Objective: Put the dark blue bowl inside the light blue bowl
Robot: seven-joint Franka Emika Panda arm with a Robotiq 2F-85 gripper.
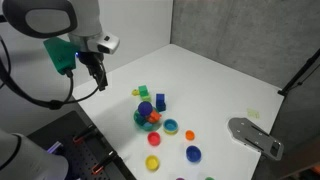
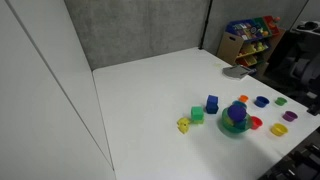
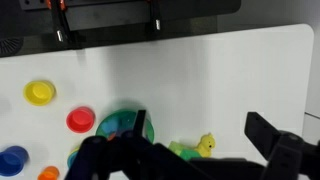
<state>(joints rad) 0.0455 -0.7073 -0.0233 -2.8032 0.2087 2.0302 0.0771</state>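
**End effector open above the desk, dark blue bowl sits apart from its target**

Over in an exterior view, the end effector (image 1: 96,74) hangs high above the white desk (image 1: 205,80), out at 10 o'clock from the cluster of toys. The wrist view shows its fingers (image 3: 282,146) spread wide with nothing between them: open and empty.

Down on the desk, the dark blue bowl (image 1: 193,153) lies on its own, near the front edge. The light blue bowl (image 1: 171,127) sits near it, at about 11 o'clock, and the two do not touch. A small orange piece (image 1: 189,134) lies roughly between them.

At 9 o'clock from the light blue bowl stands the larger teal-green bowl (image 1: 146,119), with bits piled inside. A dark blue cube (image 1: 160,101) stands just beyond it. A red bowl (image 1: 154,139) and a yellow bowl (image 1: 153,163) line up towards 6 o'clock. The wrist view shows part of the teal-green bowl.
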